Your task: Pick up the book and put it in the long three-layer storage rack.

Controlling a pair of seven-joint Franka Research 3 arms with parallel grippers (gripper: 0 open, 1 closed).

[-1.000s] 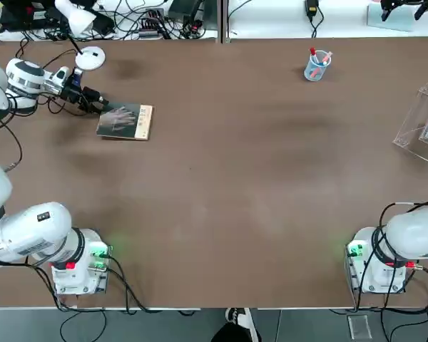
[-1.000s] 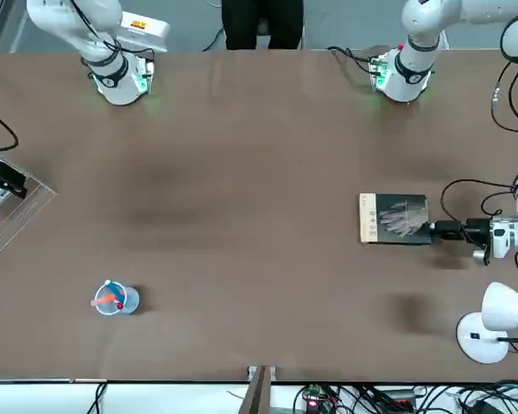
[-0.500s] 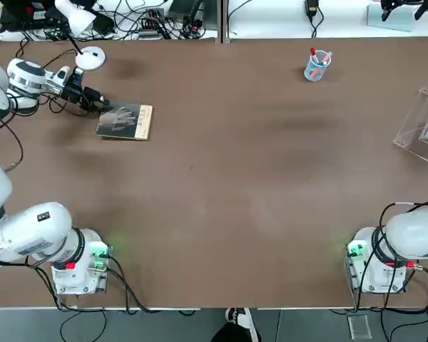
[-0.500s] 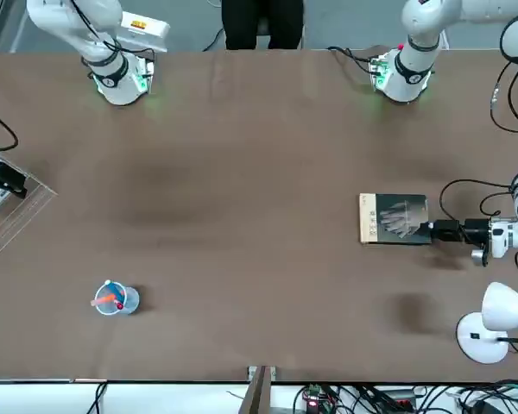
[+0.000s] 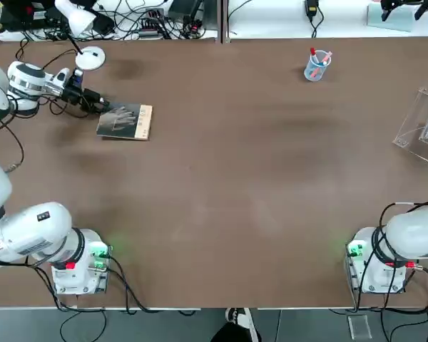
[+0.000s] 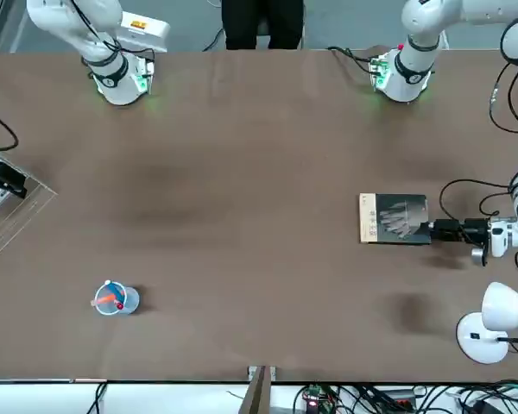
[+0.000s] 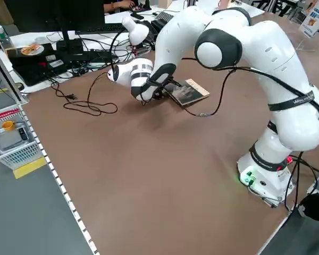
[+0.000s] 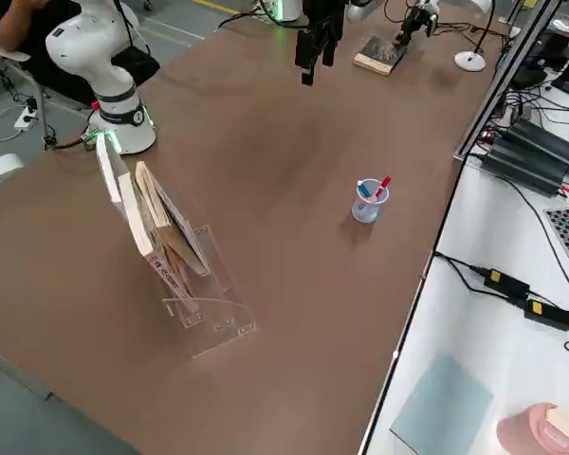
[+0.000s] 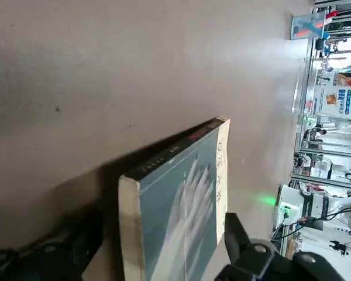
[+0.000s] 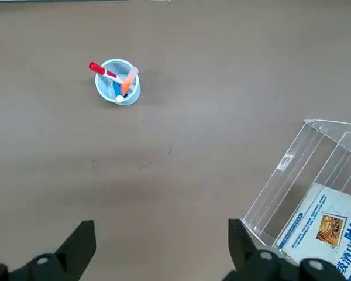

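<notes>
Right now, taking 12 o'clock as the table edge farthest from the robot and reading from the table's middle, the book [image 5: 121, 121] lies at 10 o'clock, its dark cover with the pale hand image facing up and its tan strip toward 3 o'clock. The left gripper [image 9: 165, 222] is down at the book's 10 o'clock side, its fingers set wide apart with part of the book between them and not clamped; whether either finger touches it, I cannot tell. Well apart from the book, the clear storage rack [image 8: 213, 313] stands between 2 and 3 o'clock, with white-covered books [image 8: 156, 227] leaning in it. The right gripper [image 10: 162, 234] hangs raised above the table out toward 3 o'clock, near the rack in the front view, its fingers wide and holding nothing. Between 1 and 2 o'clock stands the pen cup [image 5: 317, 65] with pens [image 10: 120, 82] in it. A round white lamp base [image 5: 90, 58] sits between 10 and 11 o'clock, near the book. Beyond the 6 o'clock edge, a person's dark-trousered legs [image 6: 263, 21] show.
</notes>
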